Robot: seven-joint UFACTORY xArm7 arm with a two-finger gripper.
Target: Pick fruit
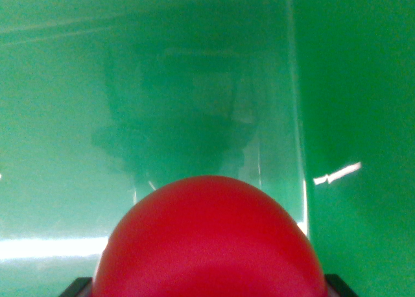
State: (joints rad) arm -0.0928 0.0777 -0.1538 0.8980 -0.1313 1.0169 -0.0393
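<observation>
A smooth red round fruit (pixel 209 245) fills the bottom middle of the wrist view, very close to the camera. Small dark parts of my gripper (pixel 207 292) show at the frame's bottom edge, one finger (pixel 76 288) at the fruit's left and one at its right, both pressed against it. The fruit hides the rest of the fingers. Beyond the fruit lies a glossy green surface (pixel 65 83), and I cannot tell whether the fruit touches it.
The green surface fills the whole view. A pale vertical seam (pixel 297 115) splits it into a lighter left panel and a darker right panel (pixel 363 83). A dark reflection of the arm (pixel 181 109) shows on the left panel.
</observation>
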